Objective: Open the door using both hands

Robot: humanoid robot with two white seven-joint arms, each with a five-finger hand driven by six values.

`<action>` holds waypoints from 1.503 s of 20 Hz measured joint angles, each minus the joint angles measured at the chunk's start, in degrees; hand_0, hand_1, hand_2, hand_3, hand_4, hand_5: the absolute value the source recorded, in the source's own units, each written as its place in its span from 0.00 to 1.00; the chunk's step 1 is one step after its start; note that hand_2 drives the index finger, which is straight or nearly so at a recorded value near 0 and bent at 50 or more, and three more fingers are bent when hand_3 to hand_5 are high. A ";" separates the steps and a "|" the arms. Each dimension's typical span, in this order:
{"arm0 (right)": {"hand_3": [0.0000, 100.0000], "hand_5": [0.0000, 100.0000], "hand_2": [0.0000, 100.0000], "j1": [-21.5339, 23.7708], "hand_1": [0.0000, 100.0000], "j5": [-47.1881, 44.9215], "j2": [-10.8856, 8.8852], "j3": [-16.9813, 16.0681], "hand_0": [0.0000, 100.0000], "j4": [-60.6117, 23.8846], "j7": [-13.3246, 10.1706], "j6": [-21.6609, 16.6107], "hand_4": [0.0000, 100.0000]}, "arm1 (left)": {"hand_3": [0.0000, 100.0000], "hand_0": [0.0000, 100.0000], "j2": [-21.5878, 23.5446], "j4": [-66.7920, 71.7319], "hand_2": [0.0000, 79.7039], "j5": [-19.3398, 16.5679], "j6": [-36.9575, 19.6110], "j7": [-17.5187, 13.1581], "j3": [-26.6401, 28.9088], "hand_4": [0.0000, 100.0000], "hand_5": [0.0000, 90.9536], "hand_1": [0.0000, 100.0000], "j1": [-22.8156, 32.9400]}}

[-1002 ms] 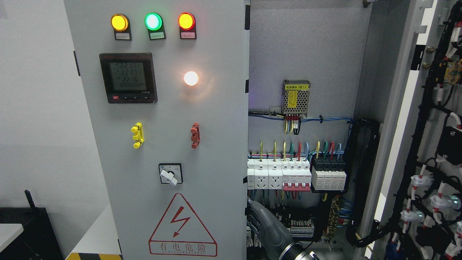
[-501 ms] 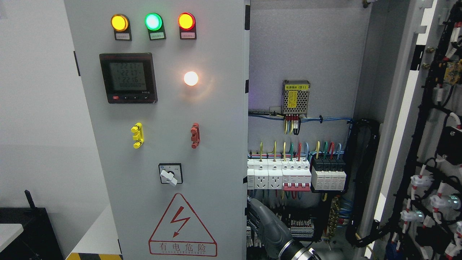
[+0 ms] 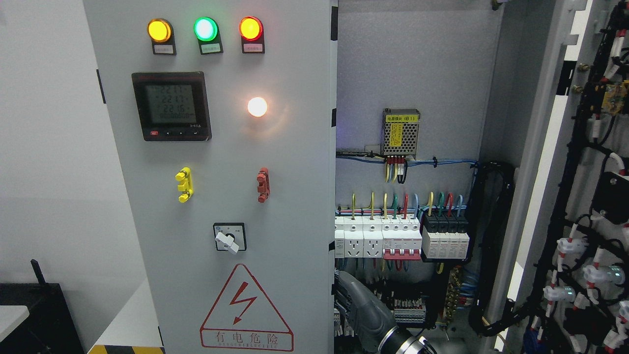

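Cabinet at right of frame stands open: power supply at upper centre, breaker row mid-height, wiring below. Left door fills centre-left, closed. My right hand, bottom centre, reaches behind its edge; grip hidden, cannot tell.

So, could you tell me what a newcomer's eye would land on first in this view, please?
Probably the three lit lamps, amber, green and red, at the top of the grey cabinet door. Below them, low on the door, sits the red warning triangle. At right, the open cabinet shows coloured wiring above white breakers, with the right hand near the door's edge.
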 measured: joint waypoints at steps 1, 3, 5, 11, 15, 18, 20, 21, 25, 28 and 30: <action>0.00 0.00 0.00 -0.01 0.00 -0.01 0.00 0.00 0.38 0.06 0.05 0.00 0.00 | 0.00 0.00 0.00 0.00 0.00 0.00 0.00 0.00 0.00 0.00 0.00 0.00 0.00; 0.00 0.00 0.00 -0.01 0.00 -0.02 0.00 -0.02 0.38 0.13 -0.29 0.00 0.00 | 0.00 0.00 0.00 0.00 0.00 0.00 0.00 0.00 0.00 0.00 0.00 0.00 0.00; 0.00 0.00 0.00 0.04 0.00 -0.10 0.00 -0.01 0.38 0.15 -0.41 0.00 0.00 | 0.00 0.00 0.00 0.00 0.00 0.00 0.00 0.00 0.00 0.00 0.00 0.00 0.00; 0.00 0.00 0.00 0.44 0.00 -0.86 -0.84 0.00 0.38 -0.01 0.55 -0.67 0.00 | 0.00 0.00 0.00 0.00 0.00 0.00 0.00 0.00 0.00 0.00 0.00 0.00 -0.02; 0.00 0.00 0.00 0.81 0.00 -1.63 -1.35 0.00 0.38 -0.24 1.25 -0.74 0.00 | 0.00 0.00 0.00 0.00 0.00 0.00 0.00 0.00 0.00 0.00 0.00 0.00 -0.02; 0.00 0.00 0.00 1.29 0.00 -2.80 -1.61 0.12 0.38 -0.64 1.35 -0.76 0.00 | 0.00 0.00 0.00 0.00 0.00 0.00 0.00 0.00 0.00 0.00 0.00 0.00 -0.02; 0.00 0.00 0.00 1.60 0.00 -3.37 -1.76 0.22 0.38 -0.94 1.53 -0.77 0.00 | 0.00 0.00 0.00 0.00 0.00 0.00 0.00 0.00 0.00 0.00 0.00 0.00 -0.02; 0.00 0.00 0.00 1.70 0.00 -3.59 -1.82 0.26 0.38 -1.14 2.00 -0.77 0.00 | 0.00 0.00 0.00 0.00 0.00 0.00 0.00 0.00 0.00 0.00 0.00 0.00 -0.02; 0.00 0.00 0.00 2.10 0.00 -4.15 -2.02 0.56 0.38 -1.89 3.72 -0.76 0.00 | 0.00 0.00 0.00 0.00 0.00 0.00 0.00 -0.01 0.00 0.00 0.00 0.00 -0.02; 0.00 0.00 0.00 2.36 0.00 -4.40 -2.13 0.76 0.38 -2.55 4.55 -0.77 0.00 | 0.00 0.00 0.00 0.00 0.00 0.00 0.00 -0.01 0.00 0.00 0.00 0.00 -0.02; 0.00 0.00 0.00 2.50 0.00 -4.49 -2.17 0.89 0.38 -2.92 5.65 -0.77 0.00 | 0.00 0.00 0.00 0.00 0.00 0.00 0.00 -0.01 -0.01 0.00 0.00 0.00 -0.02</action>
